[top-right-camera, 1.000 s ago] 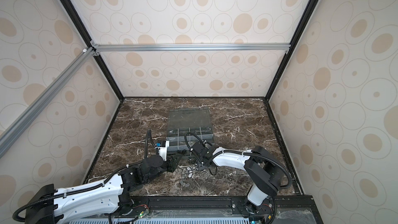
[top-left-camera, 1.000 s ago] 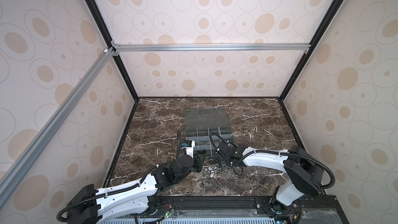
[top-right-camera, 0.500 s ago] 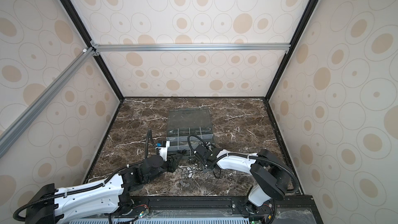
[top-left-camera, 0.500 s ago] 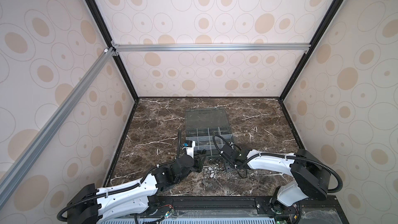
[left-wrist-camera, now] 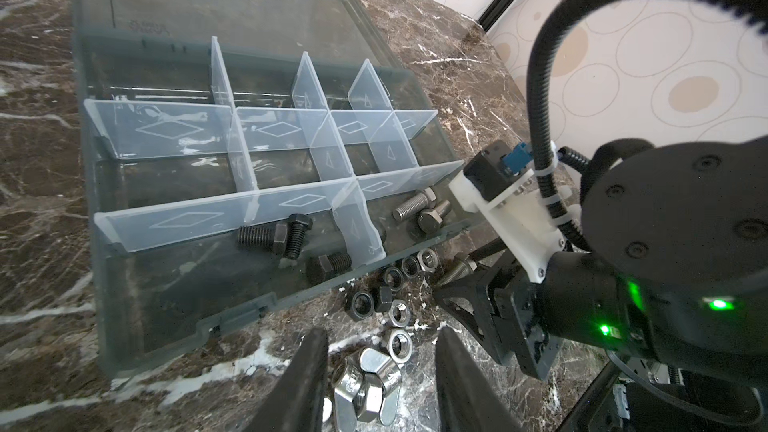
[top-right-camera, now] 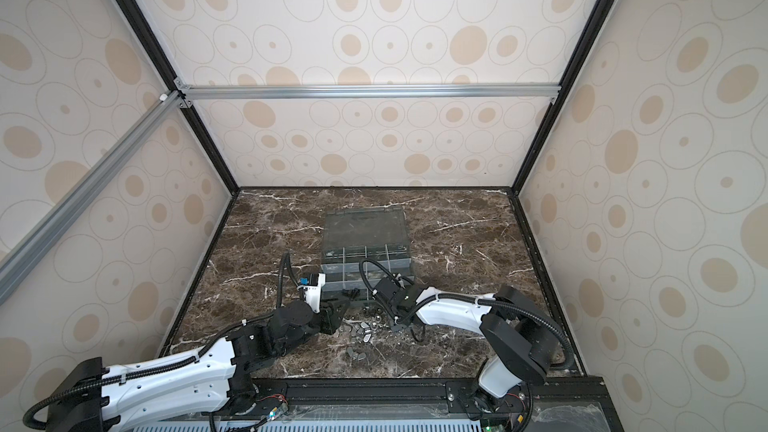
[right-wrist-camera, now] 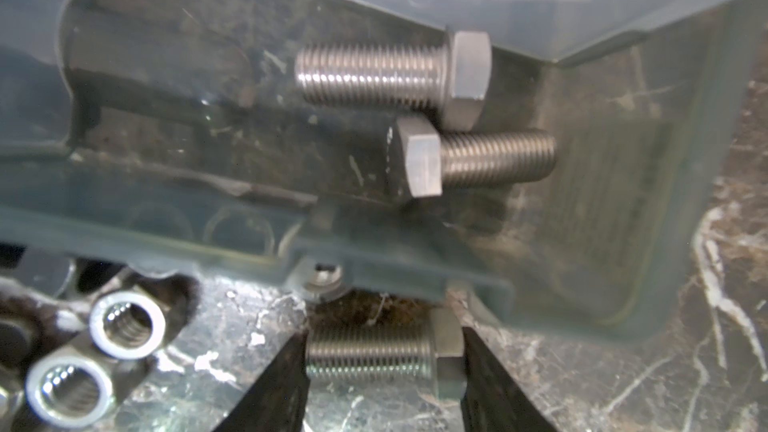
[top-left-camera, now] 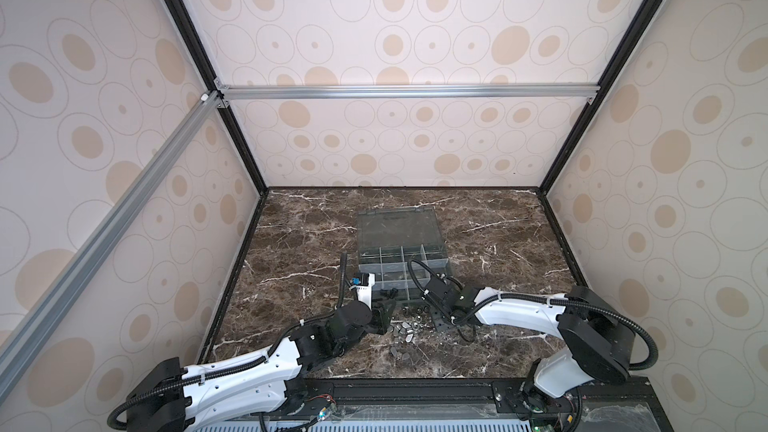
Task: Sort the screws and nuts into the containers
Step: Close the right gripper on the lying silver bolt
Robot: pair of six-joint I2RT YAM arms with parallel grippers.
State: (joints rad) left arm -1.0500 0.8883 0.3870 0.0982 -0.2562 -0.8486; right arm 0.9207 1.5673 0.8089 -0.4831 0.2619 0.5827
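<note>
My right gripper is closing endwise on a silver screw lying on the marble just in front of the grey organizer box; the same screw shows in the left wrist view. My left gripper stands open, well above a clump of silver wing-shaped nuts that shows between its fingers. Loose hex nuts lie along the box's front wall. Two silver screws lie in the front right container and black screws in the one beside it.
The box's clear lid lies open flat behind it. A few small silvery pieces are scattered nearer the table's front edge. The two grippers are close together, with the nut pile between them.
My right gripper has drawn back a little from the box towards the front edge and is closing on the silver screw. The left arm has stayed put.
</note>
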